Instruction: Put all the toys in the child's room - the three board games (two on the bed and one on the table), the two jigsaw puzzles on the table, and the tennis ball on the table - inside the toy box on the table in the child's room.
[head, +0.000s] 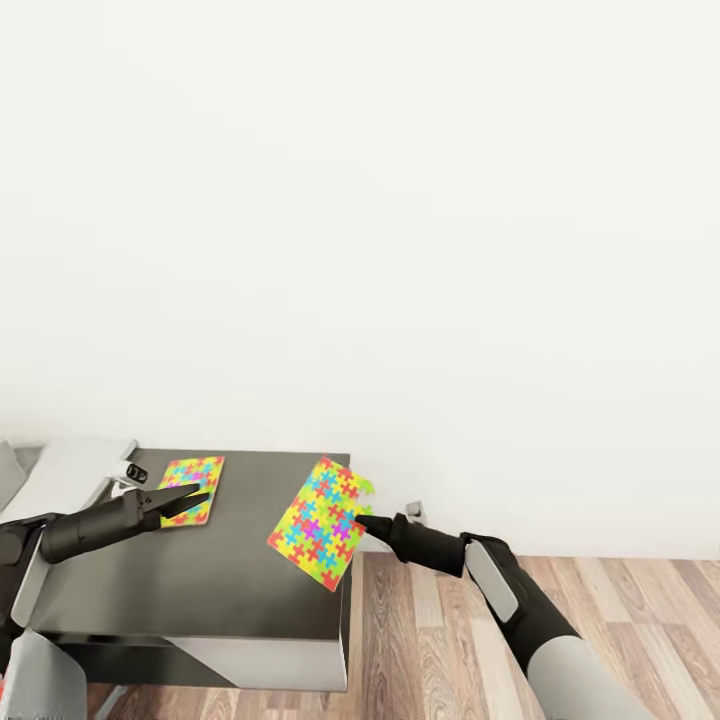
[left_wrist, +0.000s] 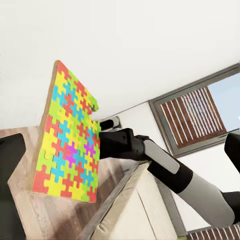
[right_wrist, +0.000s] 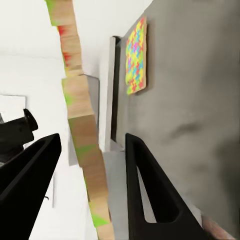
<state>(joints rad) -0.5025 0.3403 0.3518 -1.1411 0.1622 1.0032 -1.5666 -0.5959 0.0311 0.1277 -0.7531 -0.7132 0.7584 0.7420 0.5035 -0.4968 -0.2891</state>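
the right claw (head: 366, 520) is seen closed on the edge of a jigsaw puzzle (head: 322, 521), which is held lifted and tilted over the right end of the dark tabletop (head: 230, 590); in the right wrist view the board's wooden edge (right_wrist: 82, 135) is seen passing between the two dark fingers (right_wrist: 150, 192), though actual contact cannot be confirmed there. the puzzle's long axis is judged to run slantwise away from this claw, toward the tabletop's front edge. outward from it, well apart across the tabletop, the left claw (head: 190, 498) is found with its fingers wide open and nothing between them, poised just over the near edge of a second jigsaw puzzle (head: 192, 485), which lies flat near the far left corner. that second puzzle is plainly nearer the left arm. beyond the left claw, a pale bed (head: 60, 475) is glimpsed. the toy box is not made out, so which way the held puzzle must be carried cannot be judged.
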